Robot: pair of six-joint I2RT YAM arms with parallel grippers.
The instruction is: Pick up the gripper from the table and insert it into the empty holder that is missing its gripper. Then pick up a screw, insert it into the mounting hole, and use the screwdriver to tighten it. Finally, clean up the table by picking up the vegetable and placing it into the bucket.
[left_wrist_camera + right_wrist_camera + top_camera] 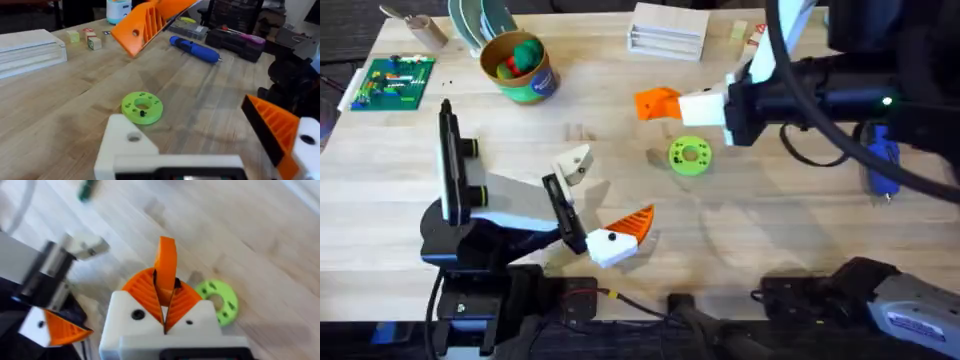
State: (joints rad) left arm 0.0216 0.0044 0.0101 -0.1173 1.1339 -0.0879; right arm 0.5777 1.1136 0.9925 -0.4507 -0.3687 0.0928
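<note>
The right wrist view is showing what the overhead cannot: the right gripper (165, 312) is clenching its two orange pads (142, 287) on the gripper (166, 262), the loose orange wedge standing upright between them. From overhead the same right gripper (660, 104) is hanging above the table (760, 230), just beside one flat green disc (688, 155).

The left wrist view is showing the left arm's own fingers up close: one bare white holder (125, 145) with no orange tip and one orange ribbed finger (272, 125), standing well apart, so the left gripper (603, 205) is released and holding nothing. It is also showing the green disc (142, 106) lying flat and the blue screwdriver (195, 49) lying farther back.

Overhead, the one screwdriver (882, 160) is lying at the right side, partly hidden by the right arm. One bucket (518, 68) is sitting at the far left with a green and a red item inside. One green circuit board (392, 82) is lying left of it, and one white block (668, 30) is lying at the far edge
</note>
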